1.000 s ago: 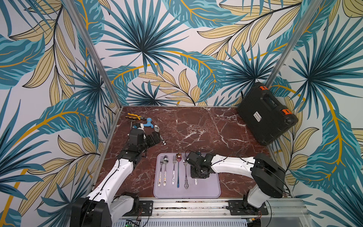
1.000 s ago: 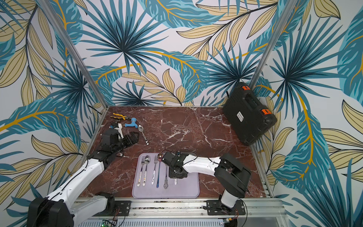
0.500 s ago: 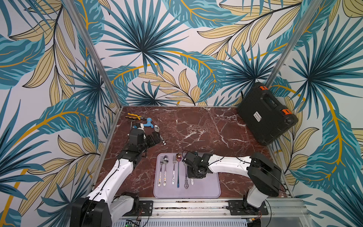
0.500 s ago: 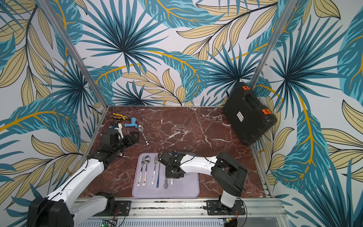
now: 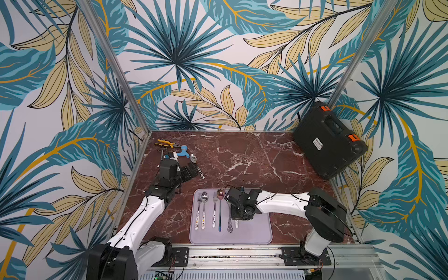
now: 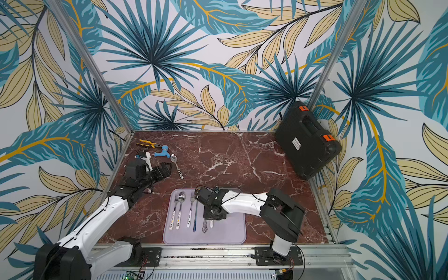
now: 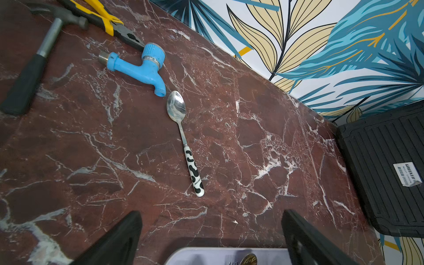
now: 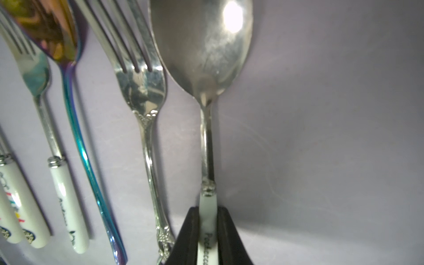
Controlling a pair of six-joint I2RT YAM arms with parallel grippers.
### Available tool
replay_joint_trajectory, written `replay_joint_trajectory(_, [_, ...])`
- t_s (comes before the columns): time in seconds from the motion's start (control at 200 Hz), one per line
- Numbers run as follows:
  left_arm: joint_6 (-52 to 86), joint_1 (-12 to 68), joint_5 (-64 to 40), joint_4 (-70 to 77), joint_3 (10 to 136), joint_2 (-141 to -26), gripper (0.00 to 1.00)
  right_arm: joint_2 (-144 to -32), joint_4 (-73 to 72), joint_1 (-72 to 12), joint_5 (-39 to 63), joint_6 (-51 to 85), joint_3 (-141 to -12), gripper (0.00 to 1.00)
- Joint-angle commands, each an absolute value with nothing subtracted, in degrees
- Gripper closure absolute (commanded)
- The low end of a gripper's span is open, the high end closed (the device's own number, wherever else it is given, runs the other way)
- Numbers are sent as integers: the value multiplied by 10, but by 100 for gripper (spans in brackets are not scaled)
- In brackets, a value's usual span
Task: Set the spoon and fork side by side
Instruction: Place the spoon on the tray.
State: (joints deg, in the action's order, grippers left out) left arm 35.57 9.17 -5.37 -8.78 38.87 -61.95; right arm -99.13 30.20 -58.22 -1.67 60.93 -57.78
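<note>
Right wrist view: ornate fork [image 8: 142,91] beside spoon [image 8: 204,57] on tray [image 8: 321,137]

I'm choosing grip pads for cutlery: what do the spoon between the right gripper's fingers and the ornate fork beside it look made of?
Spoon: polished metal bowl and neck, probably stainless steel, mirror glare; glossy white handle, ceramic or plastic, printed lettering.
Fork: all metal, bright, embossed scrollwork; steel or silver plate, unclear.

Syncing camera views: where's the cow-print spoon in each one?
Both top views: cow-print spoon left of centre, just below mid-height.
Left wrist: centre of frame.
Right wrist: not in it.
Landmark: blue tap beside its bowl in all three.
</note>
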Motion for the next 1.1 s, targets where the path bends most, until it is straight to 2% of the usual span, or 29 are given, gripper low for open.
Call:
replay_joint_trajectory(0.0, [353,88,-54,-82,378,-620,0,-1013,335,-586,-29,616,-578,78])
replay_joint_trajectory(0.27, [353,88,-54,-82,379,-620,0,-998,349,-586,-42,613,-583,75])
replay_joint_trajectory(0.441, [353,88,-51,-82,379,-619,0,-989,369,-585,-58,604,-591,68])
replay_joint_trajectory(0.526, [352,88,-52,-83,379,-619,0,-980,377,-585,-69,598,-594,60])
replay_joint_trajectory(0.711, [351,88,-49,-83,379,-619,0,-959,386,-583,-85,582,-597,33])
replay_joint_trajectory(0.816, [349,88,-46,-85,379,-619,0,-943,396,-579,-101,569,-595,20])
replay_joint_trajectory(0.841, [348,88,-46,-86,379,-619,0,-938,398,-578,-107,565,-594,14])
replay_joint_trajectory(0.856, [348,88,-46,-86,379,-619,0,-934,399,-576,-111,563,-593,5])
replay_joint_trajectory(0.871, [348,88,-45,-86,380,-618,0,-930,400,-576,-114,560,-592,1])
replay_joint_trajectory(1.096, [341,88,-35,-90,382,-616,0,-860,428,-558,-191,512,-591,0])
